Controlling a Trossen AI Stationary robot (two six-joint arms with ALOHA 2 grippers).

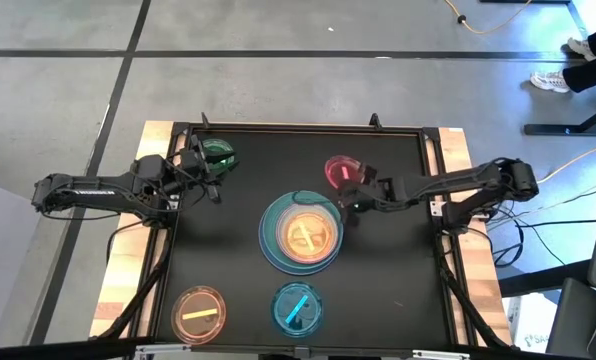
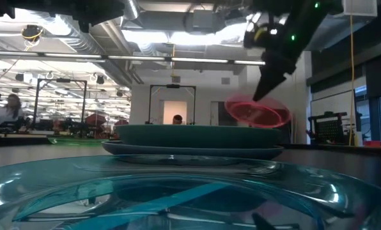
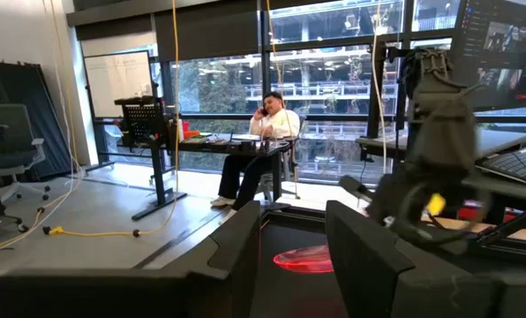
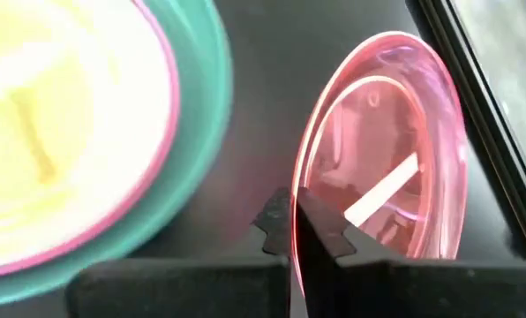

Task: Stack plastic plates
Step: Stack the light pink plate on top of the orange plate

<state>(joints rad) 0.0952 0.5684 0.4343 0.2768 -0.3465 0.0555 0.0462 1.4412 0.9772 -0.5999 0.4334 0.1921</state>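
A small translucent pink plate with a white stripe (image 1: 339,170) is held up by my right gripper (image 1: 352,188), which is shut on it just right of the stack; it also shows in the low view (image 2: 257,114). The stack (image 1: 301,233) at the table's middle is a blue plate, a teal one, a pink one and a pale yellow-orange one on top. A translucent green plate (image 1: 218,154) lies at the far left. My left gripper (image 1: 200,175) is open and empty beside it, its fingers (image 3: 236,256) level. My right gripper pinches the pink plate's rim (image 4: 296,196) between its two fingers, one on the plate's inner side and one outside. The fingers (image 2: 267,86) slant down from above. The plate is lifted clear of the table and tilted, just beyond the stack.
A translucent orange plate (image 1: 200,312) and a translucent blue plate (image 1: 297,308) lie near the front edge. A raised black frame (image 1: 433,200) borders the black mat. A person sits at a desk beyond the table (image 3: 263,141).
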